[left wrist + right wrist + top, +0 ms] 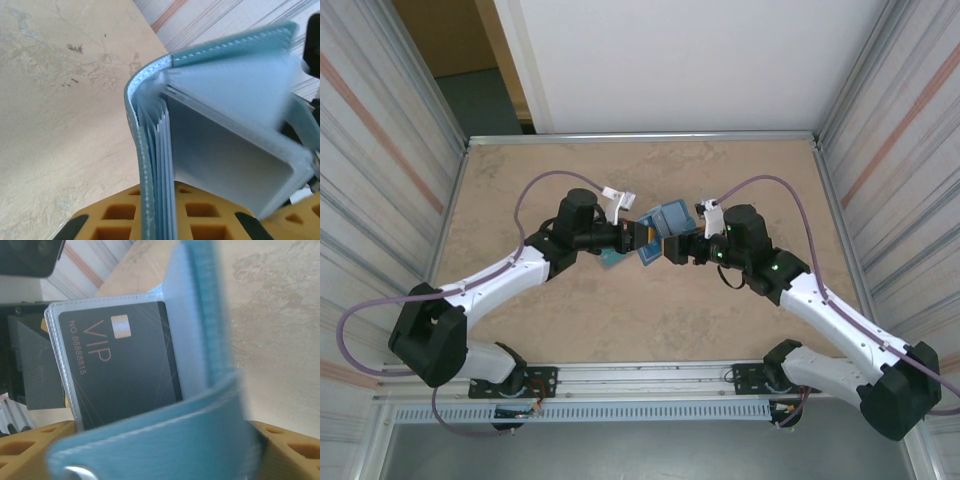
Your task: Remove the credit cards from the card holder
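Note:
The card holder [665, 220], a teal-blue bifold wallet, is held up above the table between the two arms. My left gripper [635, 238] is shut on one half of it. In the left wrist view that half's stacked pockets [155, 165] run down between the yellow fingers [115, 215]. The other half [225, 150] swings open to the right. A black credit card [125, 370] marked VIP sits in a clear sleeve inside. My right gripper [155, 450] has its fingers [282, 445] wide apart, and the blurred teal flap [165, 440] lies across the gap.
A small teal-green flat piece [612, 260] shows under the left gripper; I cannot tell whether it is a card. The tan table [620, 330] is walled by corrugated panels [380, 150] left and right, with a rail [640, 375] along the near edge.

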You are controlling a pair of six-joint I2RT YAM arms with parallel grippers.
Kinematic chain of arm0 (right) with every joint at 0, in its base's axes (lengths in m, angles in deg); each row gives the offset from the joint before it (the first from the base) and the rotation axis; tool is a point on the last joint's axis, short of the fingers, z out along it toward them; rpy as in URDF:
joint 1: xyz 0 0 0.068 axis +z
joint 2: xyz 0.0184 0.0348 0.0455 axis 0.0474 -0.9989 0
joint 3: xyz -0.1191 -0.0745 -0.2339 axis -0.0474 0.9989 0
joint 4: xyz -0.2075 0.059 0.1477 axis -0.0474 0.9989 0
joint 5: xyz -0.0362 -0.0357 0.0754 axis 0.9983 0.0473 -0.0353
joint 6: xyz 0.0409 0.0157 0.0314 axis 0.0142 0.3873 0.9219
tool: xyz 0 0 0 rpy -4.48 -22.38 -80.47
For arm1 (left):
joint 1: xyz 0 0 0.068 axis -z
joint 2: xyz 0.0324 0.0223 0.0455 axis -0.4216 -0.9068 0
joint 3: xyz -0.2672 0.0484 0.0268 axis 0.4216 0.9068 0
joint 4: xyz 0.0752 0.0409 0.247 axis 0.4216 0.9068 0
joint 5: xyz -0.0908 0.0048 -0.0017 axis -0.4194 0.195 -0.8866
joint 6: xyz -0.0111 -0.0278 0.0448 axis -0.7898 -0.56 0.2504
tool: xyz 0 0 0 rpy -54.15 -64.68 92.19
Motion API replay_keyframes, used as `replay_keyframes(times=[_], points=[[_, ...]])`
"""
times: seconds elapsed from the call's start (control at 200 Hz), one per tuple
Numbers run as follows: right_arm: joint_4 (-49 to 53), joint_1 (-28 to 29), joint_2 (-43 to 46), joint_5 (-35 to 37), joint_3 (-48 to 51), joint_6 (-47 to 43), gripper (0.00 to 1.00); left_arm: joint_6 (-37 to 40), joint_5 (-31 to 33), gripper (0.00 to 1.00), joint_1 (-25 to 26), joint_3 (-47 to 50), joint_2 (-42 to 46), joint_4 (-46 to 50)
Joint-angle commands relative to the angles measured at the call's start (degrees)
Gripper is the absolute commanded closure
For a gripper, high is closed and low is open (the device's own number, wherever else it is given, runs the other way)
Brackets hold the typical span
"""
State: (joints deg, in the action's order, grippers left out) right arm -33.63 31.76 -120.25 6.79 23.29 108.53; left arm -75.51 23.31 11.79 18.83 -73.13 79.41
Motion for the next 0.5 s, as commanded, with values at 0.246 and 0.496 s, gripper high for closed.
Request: replay_keyframes(times=[0.246, 0.496], points=[[-5.2, -1.2, 2.7, -6.7, 2.3, 2.2, 0.07, 1.2, -4.4, 1.0, 0.0, 0.4, 0.8, -4.7], [-5.6, -1.4, 3.6, -7.0, 2.9, 2.4, 0.05, 0.5, -5.0, 1.0, -0.3, 0.6, 0.4, -6.2]])
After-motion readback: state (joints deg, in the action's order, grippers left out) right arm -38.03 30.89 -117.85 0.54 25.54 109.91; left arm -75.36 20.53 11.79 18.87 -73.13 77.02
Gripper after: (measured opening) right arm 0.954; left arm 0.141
